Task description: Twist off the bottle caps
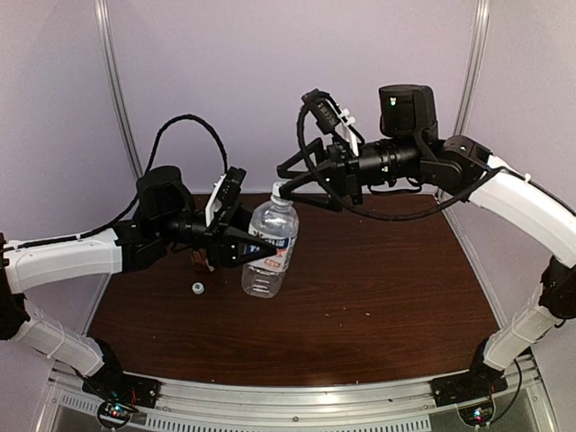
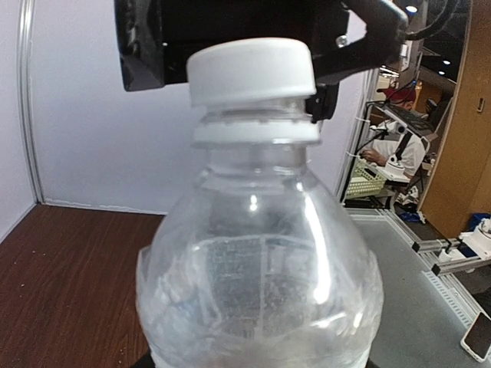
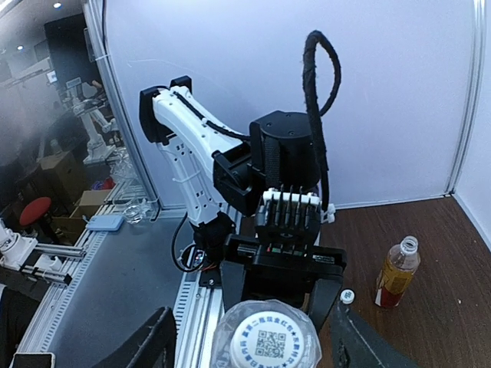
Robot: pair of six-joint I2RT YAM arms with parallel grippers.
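Left fingers (image 1: pixel 245 245): closed on the label band of the clear bottle (image 1: pixel 270 241), gripping it from the left side.
Right fingers (image 3: pixel 149 345): spread wide, one on either side of the bottle's top, with a visible gap on both sides and nothing held.
Clear bottle: near the middle of the counter (image 1: pixel 387 288), leaning slightly; whether its base rests on the wood I cannot tell.
Clear bottle's cap (image 2: pixel 249 69): white, seated on the neck above the collar ring, with a printed code on top in the right wrist view.
Amber bottle (image 3: pixel 397 274): upright on the counter behind the left arm's wrist, apart from the clear bottle.
Loose cap (image 1: pixel 197 288): small and white, lying on the counter near the amber bottle.
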